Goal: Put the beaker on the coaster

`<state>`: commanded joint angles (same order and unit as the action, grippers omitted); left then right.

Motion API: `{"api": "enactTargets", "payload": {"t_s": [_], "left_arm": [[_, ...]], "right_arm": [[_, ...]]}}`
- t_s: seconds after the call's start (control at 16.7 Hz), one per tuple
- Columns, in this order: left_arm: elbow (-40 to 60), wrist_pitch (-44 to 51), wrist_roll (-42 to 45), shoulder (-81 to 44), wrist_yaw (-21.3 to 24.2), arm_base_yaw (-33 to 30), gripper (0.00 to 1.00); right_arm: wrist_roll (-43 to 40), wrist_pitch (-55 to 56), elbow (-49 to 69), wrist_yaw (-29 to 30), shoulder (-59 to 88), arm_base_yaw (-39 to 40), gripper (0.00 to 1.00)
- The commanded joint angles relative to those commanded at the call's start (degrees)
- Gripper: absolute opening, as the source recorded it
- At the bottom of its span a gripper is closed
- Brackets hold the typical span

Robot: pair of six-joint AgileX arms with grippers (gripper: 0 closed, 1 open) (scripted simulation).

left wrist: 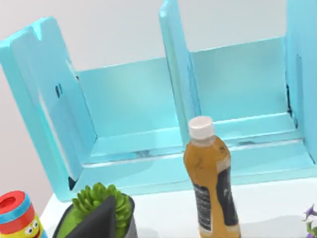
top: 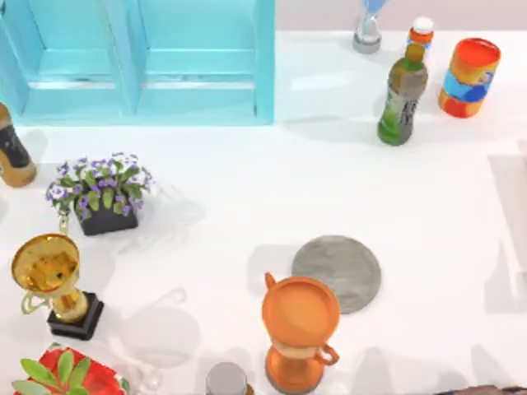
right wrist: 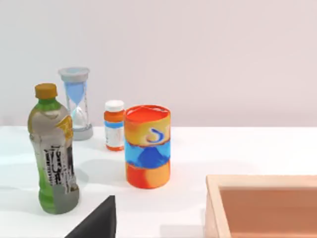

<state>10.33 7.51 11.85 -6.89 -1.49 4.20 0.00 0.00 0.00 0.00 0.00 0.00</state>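
The coaster (top: 337,272), a flat round grey disc with a stone look, lies right of the table's middle. A faint clear glassy shape (top: 160,332), which seems to be the beaker, stands at the front left, between the gold trophy and the orange jug; I make out no speckles on it. A dark part of my left gripper (left wrist: 101,220) shows at the edge of the left wrist view, facing the teal shelf. My right gripper (right wrist: 96,220) shows as a dark wedge in the right wrist view, facing the back-right bottles. Both grippers are far from the beaker and coaster.
An orange jug (top: 300,331) stands just in front of the coaster, a grey metal cylinder top (top: 226,380) beside it. A trophy (top: 51,280), flower pot (top: 103,197) and teal shelf (top: 140,58) fill the left. A green bottle (top: 402,95), can (top: 468,77) and wooden box (right wrist: 262,206) sit at the right.
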Motion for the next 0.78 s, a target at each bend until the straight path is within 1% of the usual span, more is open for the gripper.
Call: {"api": "enactTargets", "payload": {"t_s": [0.12,0.36,0.78], "left_arm": [[7.1,4.8,8.6,-4.6,-0.8,2.5,1.00],[22.2,16.2,29.2,-16.5,-2.1,7.9,1.00],[46.8,37.7,65.7,-43.0,-2.7,16.5,1.00]], "right_arm": [[0.0,0.0,0.0,0.0,0.0,0.0,1.00],[0.0,0.0,0.0,0.0,0.0,0.0,1.00],[0.0,0.0,0.0,0.0,0.0,0.0,1.00]]}}
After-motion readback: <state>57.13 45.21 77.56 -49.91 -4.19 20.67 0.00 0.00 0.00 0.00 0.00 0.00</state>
